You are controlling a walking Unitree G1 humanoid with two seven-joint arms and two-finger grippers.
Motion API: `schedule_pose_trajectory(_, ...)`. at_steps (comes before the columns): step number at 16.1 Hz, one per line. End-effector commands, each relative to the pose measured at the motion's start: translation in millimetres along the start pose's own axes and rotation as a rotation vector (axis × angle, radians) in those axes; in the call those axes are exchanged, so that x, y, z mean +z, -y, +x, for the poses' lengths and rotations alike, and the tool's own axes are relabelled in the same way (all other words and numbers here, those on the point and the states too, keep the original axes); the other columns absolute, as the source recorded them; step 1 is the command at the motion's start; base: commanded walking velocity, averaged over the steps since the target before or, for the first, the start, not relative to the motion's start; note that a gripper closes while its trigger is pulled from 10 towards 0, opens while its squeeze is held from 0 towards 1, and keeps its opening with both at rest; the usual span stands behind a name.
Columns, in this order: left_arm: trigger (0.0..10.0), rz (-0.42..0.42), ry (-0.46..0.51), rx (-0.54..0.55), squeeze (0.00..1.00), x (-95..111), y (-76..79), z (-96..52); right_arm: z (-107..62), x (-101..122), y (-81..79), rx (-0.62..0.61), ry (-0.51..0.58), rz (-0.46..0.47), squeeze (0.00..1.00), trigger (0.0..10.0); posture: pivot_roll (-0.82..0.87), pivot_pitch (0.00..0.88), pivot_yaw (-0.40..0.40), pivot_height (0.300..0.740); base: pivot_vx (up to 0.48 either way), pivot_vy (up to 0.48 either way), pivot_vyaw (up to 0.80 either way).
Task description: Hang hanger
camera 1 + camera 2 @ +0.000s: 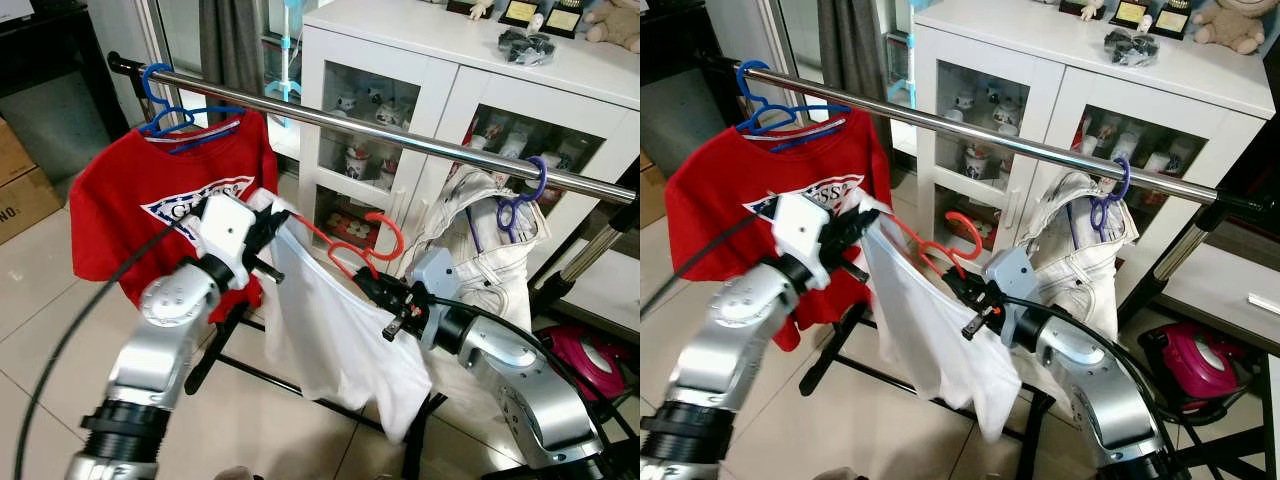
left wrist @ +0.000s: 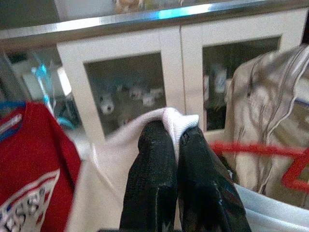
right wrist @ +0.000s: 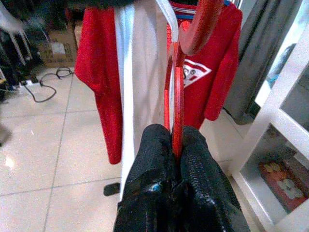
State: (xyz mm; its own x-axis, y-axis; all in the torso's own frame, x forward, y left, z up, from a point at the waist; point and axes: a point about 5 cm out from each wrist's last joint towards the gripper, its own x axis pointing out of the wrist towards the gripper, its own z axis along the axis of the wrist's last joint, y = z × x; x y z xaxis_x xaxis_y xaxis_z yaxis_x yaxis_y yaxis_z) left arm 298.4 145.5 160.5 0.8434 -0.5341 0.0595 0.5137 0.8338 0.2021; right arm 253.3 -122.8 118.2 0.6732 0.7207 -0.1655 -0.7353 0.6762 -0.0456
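Note:
A red hanger (image 1: 362, 243) carries a white shirt (image 1: 335, 335) below the steel rail (image 1: 400, 133), its hook not touching the rail. My right gripper (image 1: 366, 284) is shut on the hanger just below its hook; in the right wrist view the red hanger (image 3: 176, 92) is pinched between the fingers (image 3: 157, 150). My left gripper (image 1: 268, 226) is shut on the shirt's upper edge at the hanger's left end. The left wrist view shows a white fold (image 2: 176, 120) clamped between its fingers (image 2: 152, 159).
A red T-shirt (image 1: 140, 215) on a blue hanger (image 1: 172, 112) hangs at the rail's left end. A white jacket (image 1: 480, 235) on a purple hanger (image 1: 522, 200) hangs at the right. A white glass-door cabinet (image 1: 440, 70) stands behind. The rack's black legs (image 1: 260, 372) cross the tiled floor.

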Motion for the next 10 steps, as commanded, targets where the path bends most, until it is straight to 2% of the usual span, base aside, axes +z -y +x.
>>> schedule_pose_trajectory(1, 0.0, -0.004, 0.028, 0.012, 0.0, 7, -7.4, -4.2, -5.2, 1, 8.5, -0.024, -0.015, -0.029, 0.0, 0.0, -0.08, 0.0, -0.044, 0.74, 0.0, 0.0, 0.0)
schedule_pose_trajectory(3, 0.0, 0.035, 0.02, 0.138, 0.0, 10, -27.2, -5.0, -9.9, 4, 8.8, 0.011, 0.006, -0.019, 0.0, 0.0, -0.06, 0.0, -0.05, 0.74, 0.0, 0.0, 0.0)
schedule_pose_trajectory(4, 0.0, 0.081, 0.029, 0.278, 0.0, 19, -47.9, -5.1, -16.5, 9, 7.1, 0.067, 0.042, -0.005, 0.0, 0.0, -0.05, 0.0, -0.058, 0.74, 0.0, 0.0, 0.0)
schedule_pose_trajectory(5, 0.0, 0.11, 0.036, 0.34, 0.0, 26, -59.4, -5.0, -21.0, 11, 4.3, 0.114, 0.064, 0.013, 0.0, 0.0, -0.04, 0.0, -0.059, 0.74, 0.0, 0.0, 0.0)
schedule_pose_trajectory(7, 0.0, 0.184, 0.026, 0.443, 0.0, 36, -86.7, -6.0, -30.9, 17, -5.1, 0.217, 0.086, 0.06, 0.0, 0.0, -0.05, 0.0, -0.048, 0.74, 0.0, 0.0, 0.0)
schedule_pose_trajectory(8, 0.0, 0.175, 0.038, 0.483, 0.0, 41, -98.4, -6.1, -35.4, 19, -7.9, 0.254, 0.093, 0.081, 0.0, 0.0, -0.05, 0.0, -0.044, 0.74, 0.0, 0.0, 0.0)
schedule_pose_trajectory(10, 0.0, 0.166, 0.034, 0.518, 0.0, 41, -105.7, -6.2, -37.4, 20, -8.3, 0.267, 0.105, 0.099, 0.0, 0.0, -0.05, 0.0, -0.042, 0.74, 0.0, 0.0, 0.0)
